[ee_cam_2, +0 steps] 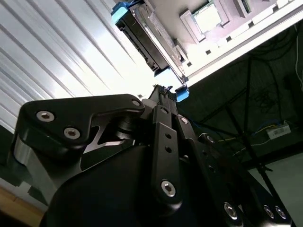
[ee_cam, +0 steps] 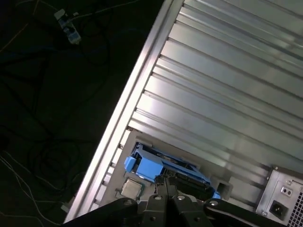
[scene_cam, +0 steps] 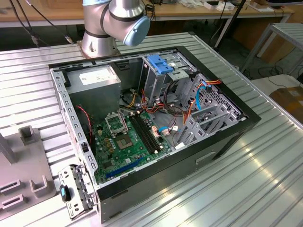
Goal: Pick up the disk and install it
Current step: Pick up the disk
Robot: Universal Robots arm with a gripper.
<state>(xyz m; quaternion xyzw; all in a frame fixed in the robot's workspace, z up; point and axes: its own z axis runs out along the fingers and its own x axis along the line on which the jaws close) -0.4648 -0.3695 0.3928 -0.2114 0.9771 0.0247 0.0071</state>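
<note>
The gripper (ee_cam: pixel 165 181) hangs over the disk (ee_cam: pixel 144 166) with its jaws pressed together and nothing between them; in both wrist views the black tips line up with the disk's light-blue rail, though I cannot tell whether they touch it; the second wrist view shows the gripper (ee_cam_2: pixel 162 91) and the disk (ee_cam_2: pixel 142 38) sitting in a pale grey tray (ee_cam_2: pixel 236 14) just beside a processor chip (ee_cam_2: pixel 207 16), near the edge of the ribbed metal counter (ee_cam: pixel 227 94); a grey box with a power socket (ee_cam: pixel 284 198) stands near the disk; in the exterior view the open computer case (scene_cam: pixel 189 165) lies mid-counter, the arm's base (scene_cam: pixel 113 23) at its 12 o'clock; inside, the green motherboard (scene_cam: pixel 128 142) sits toward 7 o'clock and the grey drive cage (scene_cam: pixel 158 85) with its blue latch (scene_cam: pixel 161 64) toward 12 o'clock.
</note>
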